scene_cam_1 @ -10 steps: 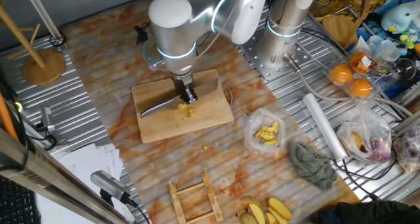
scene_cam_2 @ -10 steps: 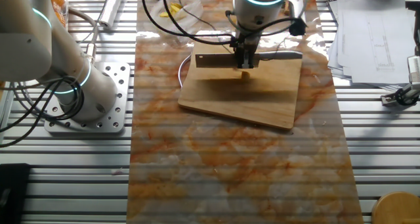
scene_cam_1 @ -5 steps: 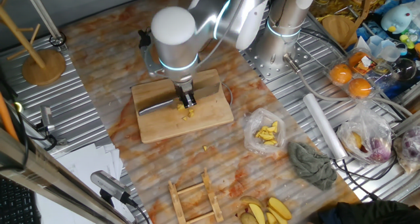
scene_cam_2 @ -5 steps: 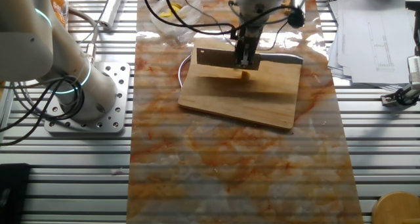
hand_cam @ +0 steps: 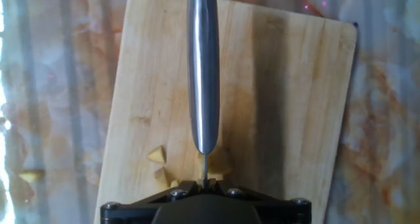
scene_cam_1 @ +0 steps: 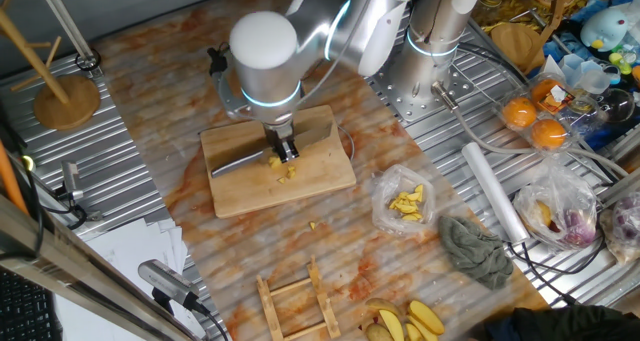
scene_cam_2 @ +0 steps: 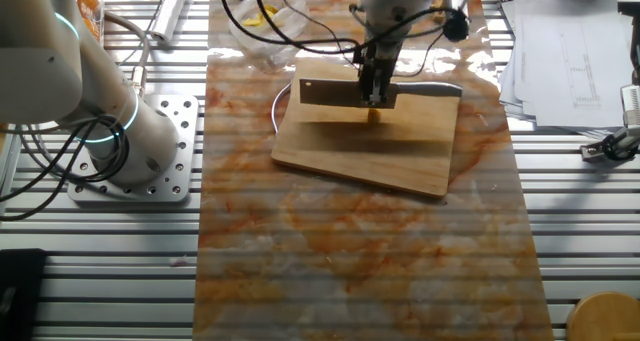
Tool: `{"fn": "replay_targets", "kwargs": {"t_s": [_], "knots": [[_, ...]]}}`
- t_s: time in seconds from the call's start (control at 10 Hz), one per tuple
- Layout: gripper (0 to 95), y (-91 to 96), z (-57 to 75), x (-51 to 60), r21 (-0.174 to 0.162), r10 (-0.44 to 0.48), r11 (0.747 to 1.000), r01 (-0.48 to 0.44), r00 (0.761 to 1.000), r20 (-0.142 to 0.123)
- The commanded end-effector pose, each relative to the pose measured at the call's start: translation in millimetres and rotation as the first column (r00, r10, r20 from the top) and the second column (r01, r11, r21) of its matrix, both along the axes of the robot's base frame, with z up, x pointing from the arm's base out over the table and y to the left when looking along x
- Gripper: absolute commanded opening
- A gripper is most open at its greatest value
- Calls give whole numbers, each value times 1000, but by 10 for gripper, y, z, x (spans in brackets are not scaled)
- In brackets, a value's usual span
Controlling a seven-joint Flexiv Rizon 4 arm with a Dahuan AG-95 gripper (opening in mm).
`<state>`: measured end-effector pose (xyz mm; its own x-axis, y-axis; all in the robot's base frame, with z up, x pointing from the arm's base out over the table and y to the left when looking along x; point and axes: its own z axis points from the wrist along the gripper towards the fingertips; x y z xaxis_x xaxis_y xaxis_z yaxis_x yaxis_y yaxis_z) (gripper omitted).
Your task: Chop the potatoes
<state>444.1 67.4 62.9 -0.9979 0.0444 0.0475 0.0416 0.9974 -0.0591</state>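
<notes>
We take the wooden cutting board [scene_cam_1: 278, 171] as our landmark: it lies on the marbled mat [scene_cam_2: 350, 241], and the gripper [scene_cam_1: 285, 147] hangs right over its middle, clamped on the top of a knife's blade. The blade is held upright along the board's length, edge downward, and in the hand view we see the handle running straight up the board from the fingers. The potatoes [hand_cam: 157, 156] are small pale-yellow chunks on the board, gathered just beside and beneath the blade near the gripper; in the other fixed view one chunk shows just under the knife. One stray bit [scene_cam_1: 313, 224] lies off the board on the mat, near the board's front edge. A clear bag of brighter yellow pieces [scene_cam_1: 406, 202] sits beyond the board's end.
</notes>
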Motion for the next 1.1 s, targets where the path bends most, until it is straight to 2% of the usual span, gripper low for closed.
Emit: {"fn": "replay_targets", "kwargs": {"t_s": [0.1, 0.5, 0.7, 0.9, 1.0, 1.1], "knots": [[0, -9, -13, 9, -6, -8, 1000, 8, 1000, -6], [0, -11, -30, 18, -2, -7, 1000, 7, 1000, -11], [0, -37, -135, 44, -6, -4, 1000, 4, 1000, -11], [0, -46, -313, 74, -2, 1, 1000, -1, 1000, -11], [0, -1, -403, 82, -1, -5, 1000, 5, 1000, -14], [0, 48, -426, 82, -6, -7, 1000, 7, 1000, -8]]}}
